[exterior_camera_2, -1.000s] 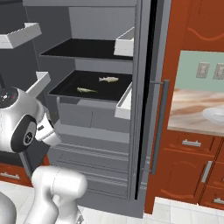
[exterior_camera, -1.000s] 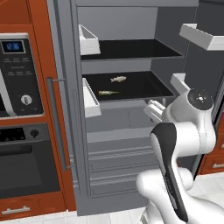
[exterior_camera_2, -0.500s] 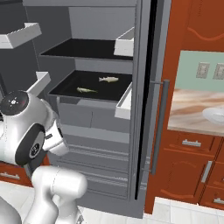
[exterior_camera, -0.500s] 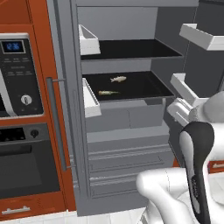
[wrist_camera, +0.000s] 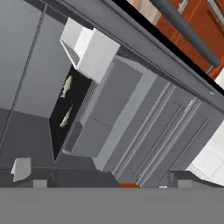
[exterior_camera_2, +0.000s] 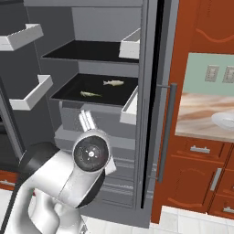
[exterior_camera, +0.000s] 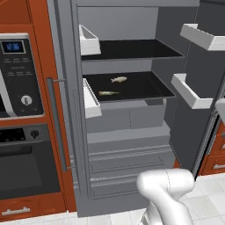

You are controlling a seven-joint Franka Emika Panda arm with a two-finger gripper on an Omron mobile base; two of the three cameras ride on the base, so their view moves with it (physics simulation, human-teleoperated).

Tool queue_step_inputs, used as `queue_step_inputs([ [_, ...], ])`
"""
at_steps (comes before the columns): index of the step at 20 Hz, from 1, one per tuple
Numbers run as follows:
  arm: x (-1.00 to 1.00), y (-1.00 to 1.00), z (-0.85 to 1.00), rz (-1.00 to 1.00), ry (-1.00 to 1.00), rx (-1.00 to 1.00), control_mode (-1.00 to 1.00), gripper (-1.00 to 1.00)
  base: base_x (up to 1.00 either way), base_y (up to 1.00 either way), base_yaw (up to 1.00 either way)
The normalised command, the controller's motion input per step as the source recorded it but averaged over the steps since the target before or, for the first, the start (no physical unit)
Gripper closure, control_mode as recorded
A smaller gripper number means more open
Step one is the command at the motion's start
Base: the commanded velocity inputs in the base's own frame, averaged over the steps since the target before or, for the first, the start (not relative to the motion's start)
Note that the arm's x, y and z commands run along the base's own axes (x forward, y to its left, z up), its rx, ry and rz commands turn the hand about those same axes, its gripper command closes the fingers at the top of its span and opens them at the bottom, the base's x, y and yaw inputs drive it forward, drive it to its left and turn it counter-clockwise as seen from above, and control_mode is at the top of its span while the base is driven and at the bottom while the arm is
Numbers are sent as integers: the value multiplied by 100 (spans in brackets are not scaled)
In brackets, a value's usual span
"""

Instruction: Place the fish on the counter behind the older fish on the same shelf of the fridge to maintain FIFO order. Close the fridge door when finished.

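Note:
The fridge (exterior_camera: 127, 145) stands with both doors open. On its lower black shelf (exterior_camera: 149, 88) the pale plump fish (exterior_camera: 118, 79) lies toward the back, and the slender olive older fish (exterior_camera: 108, 92) lies in front of it near the lip. The right base view shows the fish (exterior_camera_2: 113, 82) and the older fish (exterior_camera_2: 90, 94) as well; so does the hand view, with the fish (wrist_camera: 66, 86) and the older fish (wrist_camera: 66, 116). My gripper (exterior_camera_2: 87, 121) hangs open and empty below the shelf, in front of the drawers, its fingertips (wrist_camera: 21, 168) wide apart. The counter (exterior_camera_2: 201, 114) lies to the right.
White door bins (exterior_camera: 191, 90) jut from the open right door and another bin (exterior_camera: 90, 99) from the left door. An oven and a microwave panel (exterior_camera: 19, 74) stand left of the fridge. A white bowl (exterior_camera_2: 224, 121) sits on the counter. Grey drawers (exterior_camera: 127, 118) lie under the shelf.
The arm has swung right and folded lower, carrying the open hand across the front of the fridge. Both fish lie where they were.

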Motion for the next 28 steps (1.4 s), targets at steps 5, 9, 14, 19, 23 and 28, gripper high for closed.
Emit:
queue_step_inputs([
  [5, 6, -100, -1, 7, -33, 22, -100, -100, 0, 0, 0],
  [9, 65, -100, -17, 9, -10, 22, -100, -100, 0, 0, 0],
  [14, 73, -100, -20, 11, -2, 21, -100, -100, 0, 0, 0],
  [19, 23, -100, -11, 7, -8, 19, -100, -100, 0, 0, 0],
  [23, 44, -88, -18, 5, -2, 18, -100, -100, 0, 0, 0],
  [28, 91, -38, -42, 15, 0, 9, -100, -100, 0, 0, 0],
])
